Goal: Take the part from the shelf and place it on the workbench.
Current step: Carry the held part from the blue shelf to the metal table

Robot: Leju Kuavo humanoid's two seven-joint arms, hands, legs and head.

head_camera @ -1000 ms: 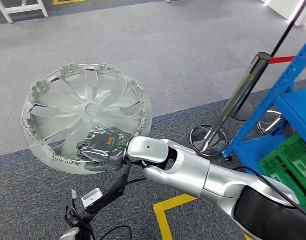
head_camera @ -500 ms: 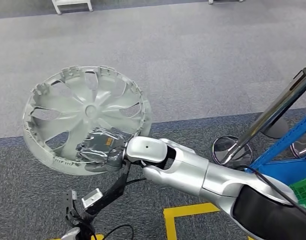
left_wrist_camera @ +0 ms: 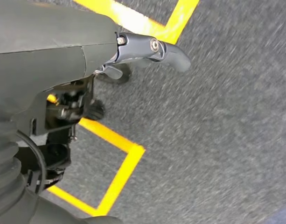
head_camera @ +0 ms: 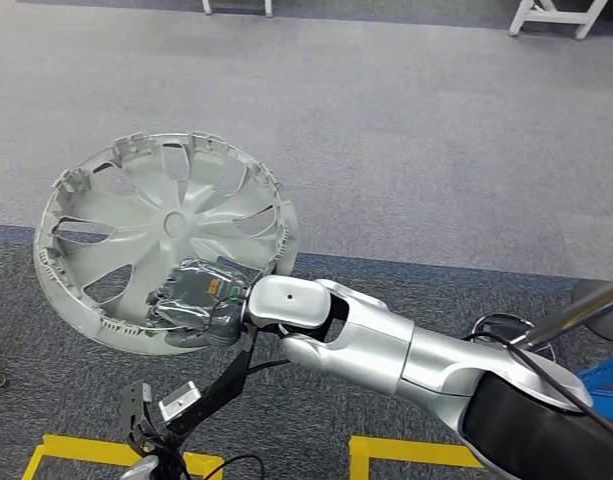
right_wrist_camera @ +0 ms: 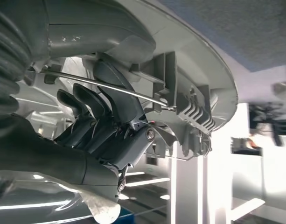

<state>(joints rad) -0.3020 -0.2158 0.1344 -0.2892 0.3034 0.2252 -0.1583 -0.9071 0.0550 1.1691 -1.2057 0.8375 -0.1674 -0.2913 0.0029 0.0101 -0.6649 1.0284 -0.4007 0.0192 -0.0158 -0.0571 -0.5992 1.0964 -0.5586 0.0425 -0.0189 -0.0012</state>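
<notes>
- Right hand [head_camera: 193, 300] is gripping the hubcap [head_camera: 163, 235] by its near rim, fingers [right_wrist_camera: 99, 116] curled over the edge and into the ribbed back side. It's held out over the grey carpet floor [head_camera: 409, 130], tilted, touching nothing else.
- Left hand [left_wrist_camera: 148, 49] hangs low over the yellow floor tape [left_wrist_camera: 116, 168]. Can't tell if its fingers are open or closed; just one dark finger sticks out.
- What changed: the whole view has swung over the last second. The blue shelf has slid out to a sliver at the right edge [head_camera: 609, 375], and the chrome stanchion [head_camera: 582, 310] is nearly gone too. That's the camera turning; the hubcap sits the same in the hand.
- My read: pickup's done and it's turning away from the shelf to carry.
- No worktop to be seen, so I can't judge how far there is to go. The white legs [head_camera: 556, 15] at the far edge are cut off, could be anything.
</notes>
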